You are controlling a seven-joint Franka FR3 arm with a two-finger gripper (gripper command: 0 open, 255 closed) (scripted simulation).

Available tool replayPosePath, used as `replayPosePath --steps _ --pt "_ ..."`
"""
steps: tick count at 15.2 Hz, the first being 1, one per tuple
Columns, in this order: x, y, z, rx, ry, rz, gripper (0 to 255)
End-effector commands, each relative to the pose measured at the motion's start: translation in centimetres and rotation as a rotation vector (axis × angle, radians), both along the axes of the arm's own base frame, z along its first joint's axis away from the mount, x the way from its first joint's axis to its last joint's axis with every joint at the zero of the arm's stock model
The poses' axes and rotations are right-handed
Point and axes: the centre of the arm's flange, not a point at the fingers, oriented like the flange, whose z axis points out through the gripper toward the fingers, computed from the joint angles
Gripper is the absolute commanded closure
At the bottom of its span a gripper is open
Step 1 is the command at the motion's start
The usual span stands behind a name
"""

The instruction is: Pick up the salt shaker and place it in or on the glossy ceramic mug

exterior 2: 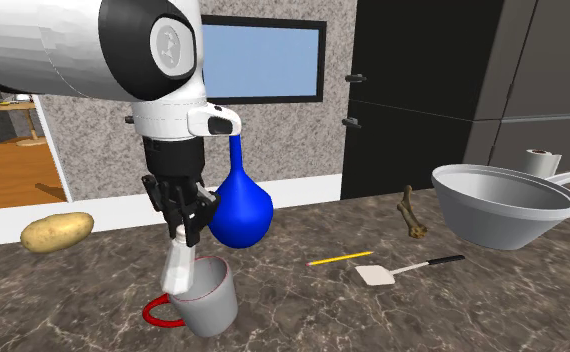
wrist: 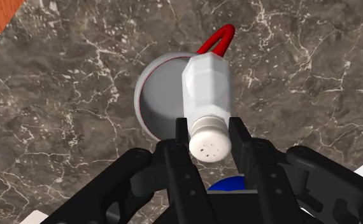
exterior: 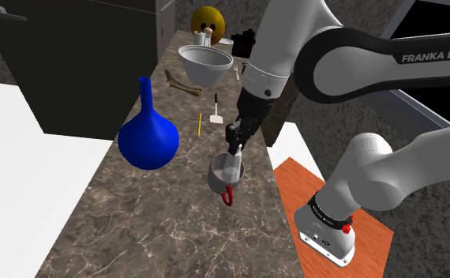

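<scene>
Dark veined marble counter (exterior: pixel 160 229), long and narrow. White arm (exterior: pixel 350 55) with dark joints, reaching down over the counter's middle. Blue round-bellied vase (exterior: pixel 148 138), upright, near the mug. White bowl (exterior 2: pixel 503 205), well apart at the second exterior view's right. Pale grey mug (exterior 2: pixel 205 300) with a red handle, upright, directly under the hand. Potato (exterior 2: pixel 57 231), lying apart. Black gripper (exterior 2: pixel 181 222), fingers closed part-way, pinching the cap end of the shaker. White salt shaker (wrist: pixel 206 89), held tilted with its base hanging into the mug's mouth at the handle side. White spatula (exterior 2: pixel 403 269) and yellow pencil (exterior 2: pixel 340 258), lying flat between mug and bowl.
</scene>
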Motion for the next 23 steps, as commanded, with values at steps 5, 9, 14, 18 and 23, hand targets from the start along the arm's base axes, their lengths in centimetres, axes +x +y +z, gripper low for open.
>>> replayPosePath --steps 5,9,14,18,23 --pt "-0.1 -0.1 -0.7 -0.008 0.011 0.0 255" --pt "0.0 -0.2 -0.8 -0.008 0.011 0.0 0" --pt "-0.1 -0.4 3.2 -0.008 0.011 0.0 0" --pt "-0.1 -0.5 4.3 -0.008 0.011 0.0 0" --pt "-0.1 -0.5 4.3 -0.008 0.011 0.0 0"
